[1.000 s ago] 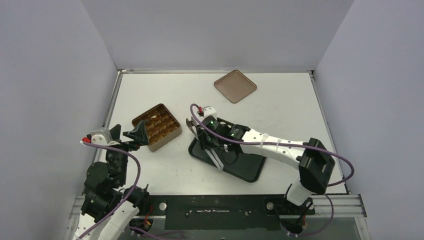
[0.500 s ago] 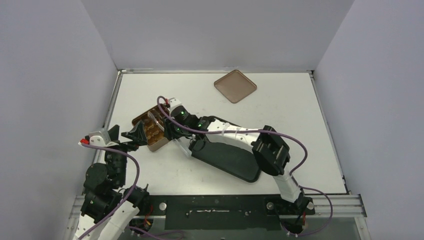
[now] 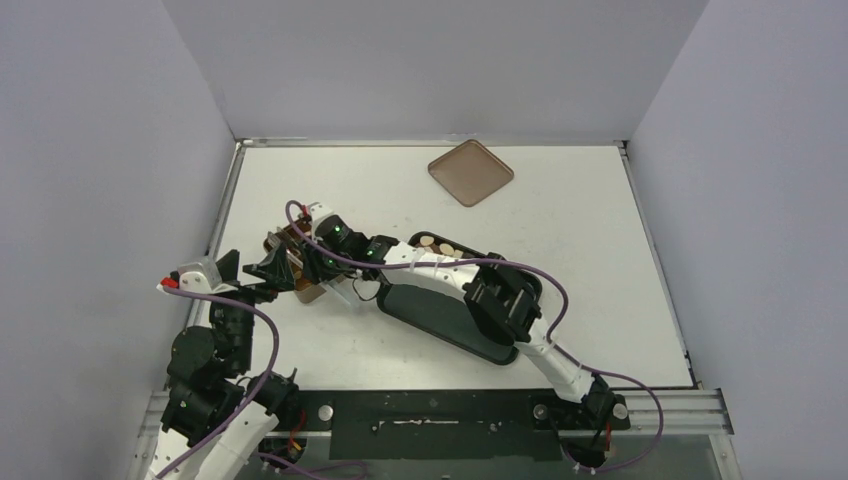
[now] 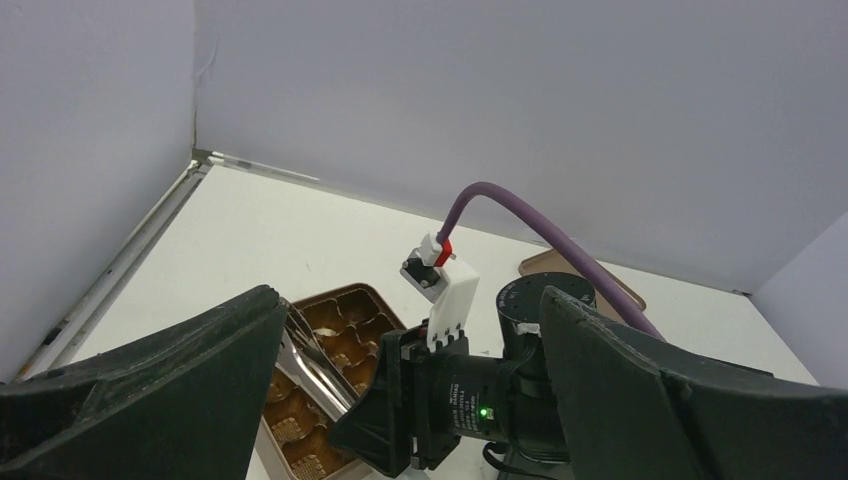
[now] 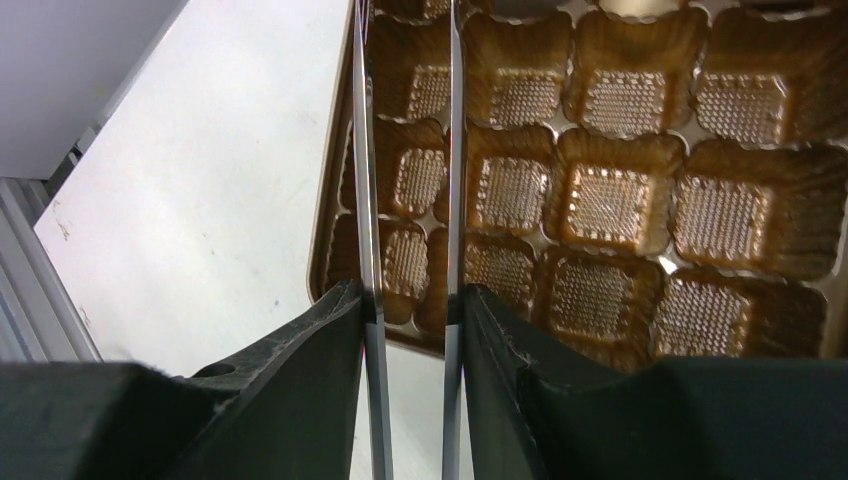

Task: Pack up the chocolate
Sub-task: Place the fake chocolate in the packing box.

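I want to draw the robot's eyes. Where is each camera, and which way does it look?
Top: high behind the robot, looking down on the table; left arm and right arm show.
Left wrist: on the left arm, facing the tin; open left gripper frames it.
Right wrist: above the tin, looking down into it; right gripper pinches tongs.
All three see the tin.
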